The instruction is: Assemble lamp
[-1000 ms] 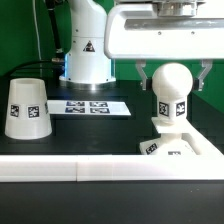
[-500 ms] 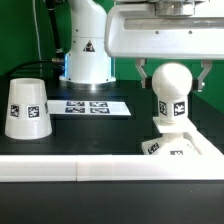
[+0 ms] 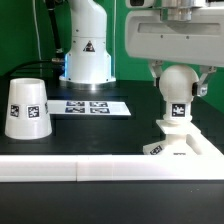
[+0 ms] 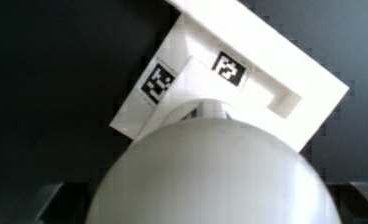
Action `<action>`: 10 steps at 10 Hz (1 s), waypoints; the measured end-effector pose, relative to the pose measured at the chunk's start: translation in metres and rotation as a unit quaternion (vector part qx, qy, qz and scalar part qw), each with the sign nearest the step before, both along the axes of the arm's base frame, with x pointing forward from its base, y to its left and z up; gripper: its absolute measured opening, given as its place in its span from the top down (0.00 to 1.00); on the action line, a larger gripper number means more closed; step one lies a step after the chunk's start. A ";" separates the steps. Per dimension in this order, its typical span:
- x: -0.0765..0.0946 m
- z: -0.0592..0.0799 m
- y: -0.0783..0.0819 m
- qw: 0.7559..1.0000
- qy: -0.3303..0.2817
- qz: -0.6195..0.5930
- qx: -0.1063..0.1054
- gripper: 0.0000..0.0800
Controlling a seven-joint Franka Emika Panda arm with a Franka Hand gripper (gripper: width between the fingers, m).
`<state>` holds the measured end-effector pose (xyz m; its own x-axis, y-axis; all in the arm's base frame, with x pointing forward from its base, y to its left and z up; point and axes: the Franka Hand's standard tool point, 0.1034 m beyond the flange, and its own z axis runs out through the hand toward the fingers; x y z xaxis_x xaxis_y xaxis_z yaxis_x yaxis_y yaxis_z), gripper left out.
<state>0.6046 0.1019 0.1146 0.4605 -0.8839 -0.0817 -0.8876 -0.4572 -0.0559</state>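
Pinches the bulb (image 3: 177,92) between jaws, upright on the flat base (image 3: 192,148) at the bench's exterior-view right, tag now swung leftward versus half a second ago, likely mid screw-in, shade (image 3: 26,108) well apart.

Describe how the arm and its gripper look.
The arm is a smooth, rounded white column bearing a black triangular mark. The gripper has a wide, white, round-cornered box body with two short light grey fingers below it.
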 end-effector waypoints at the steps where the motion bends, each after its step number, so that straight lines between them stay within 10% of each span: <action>1: 0.001 0.000 -0.001 0.999 0.008 -0.044 0.012 0.28; 10: 0.003 -0.001 0.000 0.950 0.050 -0.304 0.055 0.28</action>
<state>0.6075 0.1016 0.1139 -0.1468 -0.9677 -0.2048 -0.9892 0.1447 0.0255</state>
